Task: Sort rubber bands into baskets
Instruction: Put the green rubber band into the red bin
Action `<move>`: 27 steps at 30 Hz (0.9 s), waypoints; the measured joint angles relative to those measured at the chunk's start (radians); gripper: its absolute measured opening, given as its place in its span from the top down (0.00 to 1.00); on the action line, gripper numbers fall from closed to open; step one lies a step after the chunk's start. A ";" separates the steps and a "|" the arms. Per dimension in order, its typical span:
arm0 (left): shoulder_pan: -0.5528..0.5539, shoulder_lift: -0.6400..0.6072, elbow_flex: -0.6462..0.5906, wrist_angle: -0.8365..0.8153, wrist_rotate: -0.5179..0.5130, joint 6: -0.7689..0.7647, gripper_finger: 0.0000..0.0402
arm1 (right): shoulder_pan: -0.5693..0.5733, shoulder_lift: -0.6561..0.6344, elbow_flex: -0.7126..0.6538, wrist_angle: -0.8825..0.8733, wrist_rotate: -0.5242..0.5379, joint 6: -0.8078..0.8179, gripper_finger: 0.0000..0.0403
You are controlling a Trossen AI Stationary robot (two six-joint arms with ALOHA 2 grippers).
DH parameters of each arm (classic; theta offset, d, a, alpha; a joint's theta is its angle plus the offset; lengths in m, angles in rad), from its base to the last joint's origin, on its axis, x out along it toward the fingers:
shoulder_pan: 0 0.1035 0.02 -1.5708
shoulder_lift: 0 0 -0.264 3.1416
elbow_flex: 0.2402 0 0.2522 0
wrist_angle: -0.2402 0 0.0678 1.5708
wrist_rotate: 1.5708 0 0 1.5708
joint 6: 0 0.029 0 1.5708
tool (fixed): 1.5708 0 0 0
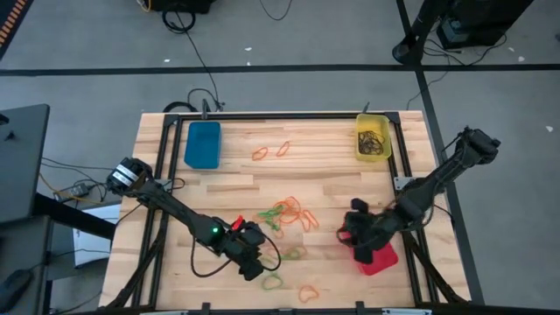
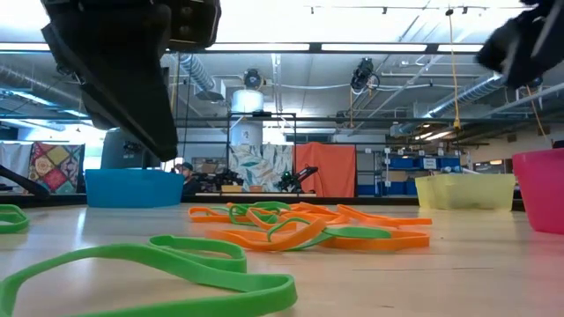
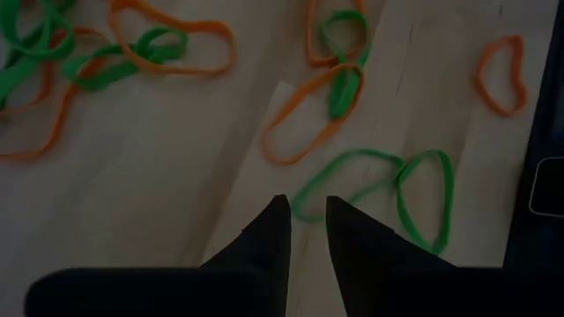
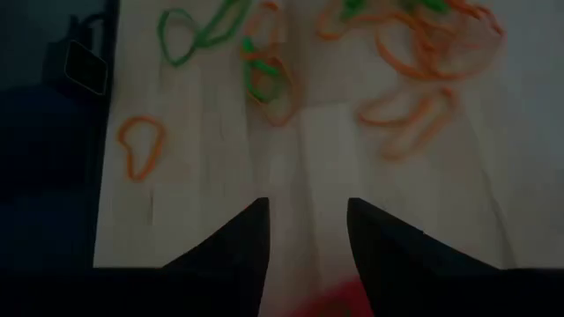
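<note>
The left end effector (image 1: 251,259) is hovering low over the near part of the worktop (image 1: 236,188), its fingers (image 3: 273,231) standing slightly apart with nothing between them. Just ahead of the fingertips in the left wrist view, a green rubber band (image 3: 379,189) is lying flat, pinched into two lobes, with its long axis running crosswise to the way the fingers are pointing. That is the relation the next pick is turning on: the nearest strand is sitting a little forward and off to one side of the gap, so a short advance with a small sideways correction is probably needed.

The right end effector (image 1: 360,234) is moving quickly by the red basket (image 1: 381,259) at the worktop's near right, fingers (image 4: 251,231) parted and empty, so the left arm is clearly the nearer one to this band.

The main tangle of orange and green bands (image 1: 287,213) is lying between the two arms. The blue basket (image 1: 203,144) and the yellow basket (image 1: 373,138) are sitting at the far edge, and the yellow one seems to be holding dark bands, though that is hard to make out.
</note>
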 joint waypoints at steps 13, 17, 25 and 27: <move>-0.073 0.000 0.000 -0.254 0.159 -0.278 0.80 | -0.153 0.272 -0.001 0.116 -0.222 -0.138 0.59; -0.094 0.000 0.000 -0.358 0.141 -0.349 0.80 | -0.152 0.284 -0.002 -0.018 -0.221 -0.086 0.59; -0.094 0.000 0.000 -0.518 0.105 -0.411 0.80 | -0.086 0.244 -0.002 -0.170 -0.170 0.022 0.59; -0.093 0.000 0.000 -0.542 0.095 -0.412 0.80 | -0.072 0.236 -0.002 -0.178 -0.165 0.037 0.59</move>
